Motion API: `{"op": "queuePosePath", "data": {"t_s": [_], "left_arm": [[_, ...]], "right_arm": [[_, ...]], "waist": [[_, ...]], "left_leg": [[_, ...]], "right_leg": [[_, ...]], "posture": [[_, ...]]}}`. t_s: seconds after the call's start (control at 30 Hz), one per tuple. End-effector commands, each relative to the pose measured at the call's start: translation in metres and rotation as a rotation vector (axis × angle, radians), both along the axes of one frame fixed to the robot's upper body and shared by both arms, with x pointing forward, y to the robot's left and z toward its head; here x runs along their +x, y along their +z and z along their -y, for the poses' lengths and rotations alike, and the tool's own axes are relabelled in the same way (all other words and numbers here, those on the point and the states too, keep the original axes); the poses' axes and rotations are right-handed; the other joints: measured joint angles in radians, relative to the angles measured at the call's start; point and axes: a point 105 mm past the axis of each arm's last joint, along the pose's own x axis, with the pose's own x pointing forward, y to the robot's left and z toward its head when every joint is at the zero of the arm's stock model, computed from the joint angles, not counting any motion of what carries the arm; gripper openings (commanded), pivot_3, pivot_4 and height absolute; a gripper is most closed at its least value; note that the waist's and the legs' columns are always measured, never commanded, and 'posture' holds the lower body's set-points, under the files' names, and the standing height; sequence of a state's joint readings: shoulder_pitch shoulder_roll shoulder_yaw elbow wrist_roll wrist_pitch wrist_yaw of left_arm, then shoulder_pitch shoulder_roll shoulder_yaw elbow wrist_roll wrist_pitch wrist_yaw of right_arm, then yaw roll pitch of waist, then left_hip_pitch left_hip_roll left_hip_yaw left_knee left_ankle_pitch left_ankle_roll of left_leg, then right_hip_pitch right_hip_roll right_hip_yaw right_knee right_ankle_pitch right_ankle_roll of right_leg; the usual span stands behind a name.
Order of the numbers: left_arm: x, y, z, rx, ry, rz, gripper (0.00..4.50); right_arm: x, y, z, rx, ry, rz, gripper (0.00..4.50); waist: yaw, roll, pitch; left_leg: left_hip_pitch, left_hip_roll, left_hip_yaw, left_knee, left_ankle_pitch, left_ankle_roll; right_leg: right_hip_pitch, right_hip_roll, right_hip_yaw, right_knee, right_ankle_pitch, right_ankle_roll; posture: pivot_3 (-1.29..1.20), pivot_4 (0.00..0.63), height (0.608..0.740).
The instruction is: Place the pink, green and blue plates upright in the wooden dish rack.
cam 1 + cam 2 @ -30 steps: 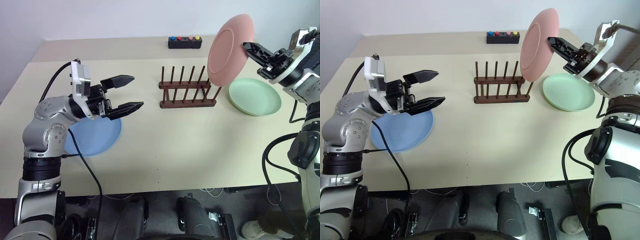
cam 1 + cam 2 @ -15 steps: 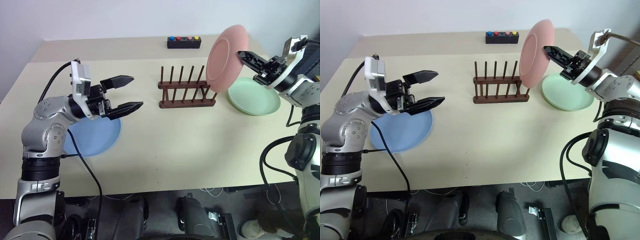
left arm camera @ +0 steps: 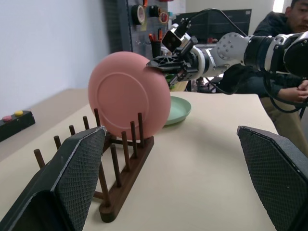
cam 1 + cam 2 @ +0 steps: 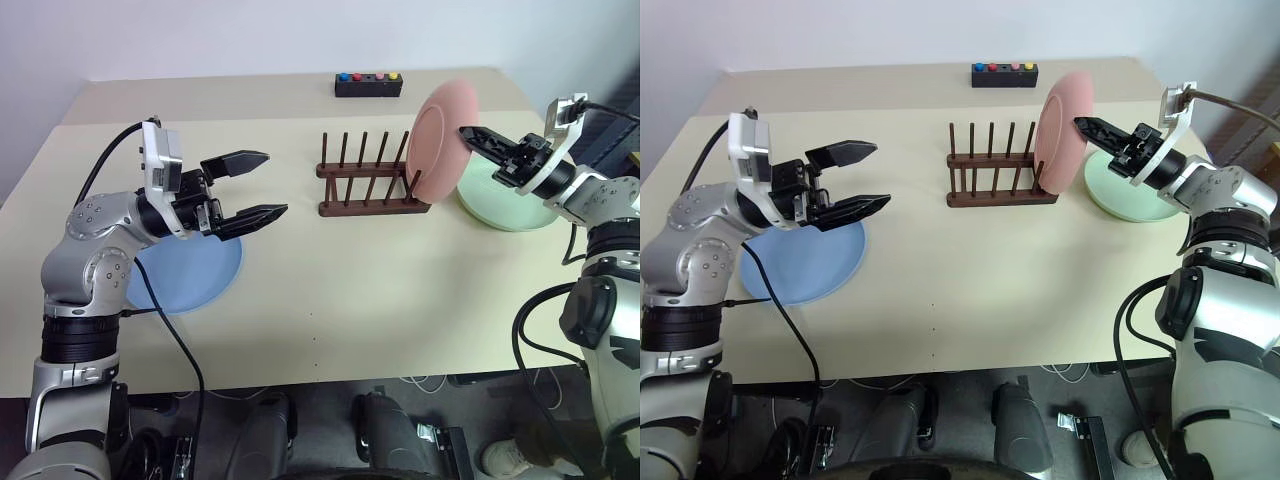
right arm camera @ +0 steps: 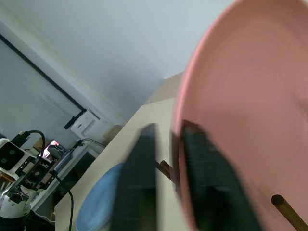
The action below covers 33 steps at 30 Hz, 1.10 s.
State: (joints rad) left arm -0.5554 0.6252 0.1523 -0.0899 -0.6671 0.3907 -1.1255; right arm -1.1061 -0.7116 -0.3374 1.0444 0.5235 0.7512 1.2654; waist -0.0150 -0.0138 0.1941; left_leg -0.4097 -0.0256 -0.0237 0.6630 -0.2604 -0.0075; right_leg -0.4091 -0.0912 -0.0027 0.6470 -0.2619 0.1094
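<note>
The pink plate (image 4: 440, 135) stands nearly upright at the right end of the wooden dish rack (image 4: 372, 190), its lower edge among the end pegs. My right gripper (image 4: 465, 133) reaches in from the right at the plate's upper rim. Its fingers (image 5: 139, 187) straddle that rim, slightly apart, with a thin gap on one side. The green plate (image 4: 505, 210) lies flat on the table just right of the rack, under my right arm. Flat on the left side lies the blue plate (image 4: 195, 280). My left gripper (image 4: 272, 182) hovers above it, wide open and empty, pointing toward the rack.
A small black box with coloured buttons (image 4: 368, 84) sits behind the rack near the table's far edge. The rack's other slots to the left of the pink plate hold nothing. A person (image 3: 288, 19) sits beyond the table's right side.
My right gripper has come down and carried the pink plate from above the rack into its right end. Its fingers have loosened on the rim. The left arm has stayed still.
</note>
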Motion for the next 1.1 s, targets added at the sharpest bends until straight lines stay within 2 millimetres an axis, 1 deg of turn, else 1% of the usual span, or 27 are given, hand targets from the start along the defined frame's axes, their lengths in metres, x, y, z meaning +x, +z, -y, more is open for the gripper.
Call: {"op": "queuePosePath", "data": {"t_s": [0.03,0.07,0.17,0.33,0.4,0.43,0.47,0.53,0.63,0.67,0.73,0.83,0.9,0.97,1.0,1.03,1.1], "left_arm": [[-0.006,0.011,-0.001,-0.006,-0.008,0.041,4.5],[-0.006,0.011,-0.001,-0.006,-0.009,0.041,4.5],[-0.006,0.011,0.0,-0.005,-0.01,0.04,4.5],[-0.005,0.01,0.0,-0.007,-0.012,0.037,4.5],[-0.005,0.01,0.0,-0.006,-0.012,0.037,4.5],[-0.005,0.01,0.0,-0.006,-0.013,0.037,4.5],[-0.005,0.01,0.0,-0.006,-0.014,0.036,4.5],[-0.005,0.01,0.0,-0.01,-0.016,0.031,4.5],[-0.005,0.009,0.001,-0.009,-0.021,0.03,4.5],[-0.005,0.008,0.001,-0.002,-0.018,0.034,4.5],[-0.004,0.007,0.002,-0.003,-0.026,0.025,4.5],[-0.003,0.007,0.005,-0.016,-0.037,0.014,4.5],[-0.004,0.006,0.007,-0.021,-0.046,0.011,4.5],[-0.004,0.005,0.009,-0.032,-0.065,-0.005,4.5],[-0.004,0.005,0.009,-0.036,-0.072,-0.013,4.5],[-0.003,0.003,0.01,-0.039,-0.079,-0.047,4.5],[-0.003,0.001,0.013,-0.034,-0.095,-0.074,4.5]], "right_arm": [[0.0,0.015,0.001,0.0,-0.011,0.066,2.33],[0.0,0.017,0.001,0.001,-0.011,0.069,2.95],[-0.001,0.021,0.001,0.01,-0.008,0.078,4.41],[-0.004,0.035,0.006,-0.005,-0.022,0.13,4.47],[-0.008,0.044,0.01,-0.008,-0.032,0.172,4.47],[-0.009,0.056,0.018,0.008,-0.081,0.227,4.47],[-0.011,0.064,0.024,0.023,-0.117,0.264,4.47],[-0.018,0.076,0.031,0.047,-0.137,0.316,4.47],[-0.023,0.083,0.038,0.029,-0.188,0.369,4.47],[-0.023,0.085,0.043,0.005,-0.229,0.388,4.47],[-0.02,0.081,0.056,-0.132,-0.372,0.421,4.47],[-0.016,0.062,0.072,-0.39,-0.543,0.453,4.47],[-0.016,0.05,0.08,-0.559,-0.615,0.486,4.47],[-0.016,0.03,0.084,-0.736,-0.626,0.487,4.47],[-0.017,0.022,0.085,-0.793,-0.62,0.485,4.47],[-0.017,0.007,0.087,-0.88,-0.587,0.448,4.47],[-0.02,-0.015,0.09,-1.021,-0.528,0.41,4.47]], "waist": [[0.0,0.0,0.0],[0.0,0.0,0.0],[0.0,0.0,0.0],[0.0,0.0,0.0],[0.0,0.0,0.0],[0.0,0.0,0.0],[0.0,0.0,0.0],[0.003,0.0,0.0],[0.002,0.0,0.0],[0.002,0.0,0.0],[0.001,0.0,0.0],[0.002,0.0,0.0],[0.001,0.0,0.0],[0.001,0.0,0.0],[0.001,0.0,0.0],[0.0,0.0,0.0],[-0.001,0.0,0.0]], "left_leg": [[0.0,0.0,0.0,0.0,0.0,0.0],[0.0,0.0,0.0,0.0,0.0,0.0],[0.0,0.0,0.0,0.0,0.0,0.0],[0.0,0.0,0.0,0.0,0.0,0.0],[0.0,0.0,0.0,0.0,0.0,0.0],[0.0,0.0,0.0,0.0,0.0,0.0],[0.0,0.0,0.0,0.0,0.0,0.0],[0.0,0.0,0.0,0.0,0.0,0.0],[0.0,0.0,0.0,0.0,0.0,0.0],[0.0,0.0,0.0,0.0,0.0,0.0],[0.0,0.0,0.0,0.0,0.0,0.0],[0.0,0.0,0.0,0.0,0.0,0.0],[0.0,0.0,0.001,0.0,0.0,0.0],[0.0,0.0,0.001,0.0,0.0,0.0],[0.0,0.0,0.001,0.0,0.0,0.0],[0.0,0.0,0.001,0.0,0.0,0.0],[0.0,0.0,0.001,0.0,0.0,0.0]], "right_leg": [[0.0,0.0,0.0,0.0,0.0,0.0],[0.0,0.0,0.0,0.0,0.0,0.0],[0.0,0.0,0.0,0.0,0.0,0.0],[0.0,0.0,0.0,0.0,0.0,0.0],[0.0,0.0,0.0,0.0,0.0,0.0],[0.0,0.0,0.0,0.0,0.0,0.0],[0.0,0.0,0.0,0.0,0.0,0.0],[0.0,0.0,0.0,0.0,0.0,0.0],[0.0,0.0,0.0,-0.001,0.0,0.0],[0.0,0.0,0.0,-0.001,0.0,0.0],[0.0,0.0,0.0,0.0,0.0,0.0],[0.0,0.0,0.0,0.0,0.0,0.0],[0.0,0.0,0.0,0.0,0.0,0.0],[0.0,0.0,0.001,0.0,0.0,0.0],[0.0,0.0,0.001,0.0,0.0,0.0],[0.0,0.0,0.001,0.0,0.0,0.0],[0.0,0.0,0.001,0.0,0.0,0.0]], "posture": [[0.0,0.15,0.74],[0.0,0.15,0.74],[0.0,0.15,0.74],[0.0,0.15,0.74],[0.0,0.15,0.74],[0.0,0.15,0.74],[0.0,0.15,0.74],[0.0,0.15,0.74],[0.0,0.15,0.74],[0.0,0.15,0.74],[0.0,0.15,0.74],[0.0,0.15,0.74],[0.0,0.15,0.74],[0.0,0.15,0.74],[0.0,0.15,0.74],[0.0,0.15,0.74],[0.0,0.15,0.74]]}}
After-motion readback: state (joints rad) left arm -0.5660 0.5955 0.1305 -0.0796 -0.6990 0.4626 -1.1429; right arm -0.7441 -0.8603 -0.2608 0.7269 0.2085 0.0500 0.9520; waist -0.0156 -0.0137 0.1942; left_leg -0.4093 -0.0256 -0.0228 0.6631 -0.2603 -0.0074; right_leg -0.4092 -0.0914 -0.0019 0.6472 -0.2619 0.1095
